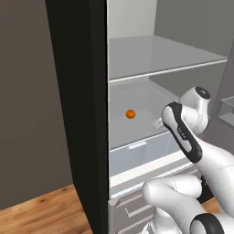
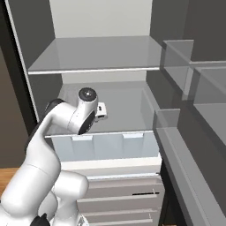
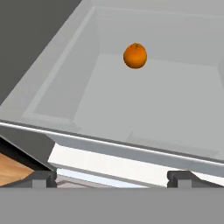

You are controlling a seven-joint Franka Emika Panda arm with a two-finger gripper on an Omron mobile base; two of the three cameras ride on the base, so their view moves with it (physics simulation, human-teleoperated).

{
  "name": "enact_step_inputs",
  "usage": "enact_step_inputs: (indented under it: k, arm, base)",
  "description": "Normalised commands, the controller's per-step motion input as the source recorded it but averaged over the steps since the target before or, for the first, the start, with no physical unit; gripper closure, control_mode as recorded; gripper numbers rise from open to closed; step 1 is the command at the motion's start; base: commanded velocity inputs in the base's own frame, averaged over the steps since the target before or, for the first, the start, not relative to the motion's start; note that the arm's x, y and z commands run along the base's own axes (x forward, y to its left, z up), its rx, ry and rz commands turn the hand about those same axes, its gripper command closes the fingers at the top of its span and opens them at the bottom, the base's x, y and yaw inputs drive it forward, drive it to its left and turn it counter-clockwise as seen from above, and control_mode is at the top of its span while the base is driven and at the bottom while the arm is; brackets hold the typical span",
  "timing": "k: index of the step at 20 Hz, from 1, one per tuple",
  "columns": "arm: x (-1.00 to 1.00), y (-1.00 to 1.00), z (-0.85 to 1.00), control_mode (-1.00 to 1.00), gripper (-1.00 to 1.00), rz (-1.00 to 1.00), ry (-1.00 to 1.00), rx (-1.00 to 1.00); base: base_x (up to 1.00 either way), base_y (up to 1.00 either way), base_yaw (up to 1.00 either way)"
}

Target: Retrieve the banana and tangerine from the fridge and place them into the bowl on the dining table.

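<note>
The fridge [image 1: 77, 114] stands open in front of me. A tangerine [image 1: 130, 114], small, round and bright orange, lies alone toward the back of the pale middle shelf [image 1: 137, 130]. In the hand view the tangerine [image 3: 134, 55] sits well ahead of my gripper [image 3: 111, 179], up the shelf [image 3: 153, 96]. The gripper is open, its two dark fingertips [image 3: 43, 177] wide apart just outside the shelf's front lip, with nothing between them. My hand [image 2: 100, 110] hovers at the shelf's front left. The banana, the bowl and the dining table are out of view.
A bare upper shelf [image 2: 97, 55] runs above the middle one. Clear drawers [image 2: 106, 145] and grey drawer fronts [image 2: 123, 194] lie below it. Door bins [image 2: 190, 110] line the right side. Wooden floor [image 1: 41, 212] shows left of the fridge.
</note>
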Motion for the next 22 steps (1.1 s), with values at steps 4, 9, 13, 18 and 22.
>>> enact_step_inputs:
  k: [4,9,13,18,22]
  arm:
    - [0.13,0.11,-0.22,-1.0,-1.0,0.02,-0.04,-0.03]
    - [0.14,0.0,-0.02,-1.0,-1.0,0.01,0.0,0.0]
    - [0.2,0.0,0.0,-1.0,-1.0,0.02,0.01,0.0]
    - [0.29,0.05,0.0,-1.0,-1.0,0.01,0.03,0.0]
    - [0.31,0.09,0.0,-1.0,-1.0,0.0,0.01,0.0]
  base:
    - [0.0,0.0,0.0]
    - [0.0,0.0,0.0]
    - [0.0,0.0,0.0]
    - [0.0,0.0,0.0]
    - [0.0,0.0,0.0]
